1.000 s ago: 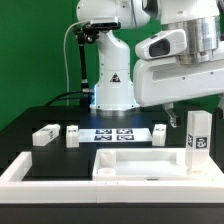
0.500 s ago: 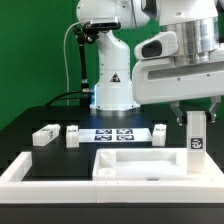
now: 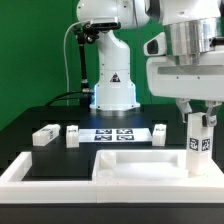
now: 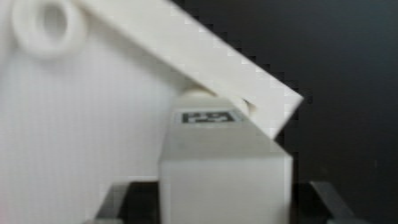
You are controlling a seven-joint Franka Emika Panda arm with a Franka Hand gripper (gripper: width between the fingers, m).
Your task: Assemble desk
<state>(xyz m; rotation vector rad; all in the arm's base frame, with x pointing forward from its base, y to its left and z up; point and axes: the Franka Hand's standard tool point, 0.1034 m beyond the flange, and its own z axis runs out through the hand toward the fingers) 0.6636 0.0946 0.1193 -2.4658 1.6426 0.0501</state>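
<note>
The two dark fingers [image 4: 128, 205] of the gripper [image 3: 199, 116] pinch a small oblong white plastic leg block [image 3: 198, 146] from both sides and hold it upright. Both views show this grip. The wrist view also shows the tag on the block's end next to the edge of the wide flat white rectangular slab [image 3: 135, 166], close to one of its corners, and a round hole in the slab face.

The exterior view shows the wider layout. The long white raised border rim [image 3: 55, 190] runs in front of the slab. The held block stands at the slab's end toward the exterior view's right, and I cannot tell whether the two touch. Beyond the slab three loose white leg blocks [image 3: 45, 136] [image 3: 73, 135] [image 3: 159, 134] lie on the black table [image 3: 20, 130], with the marker board [image 3: 112, 134] among them.
</note>
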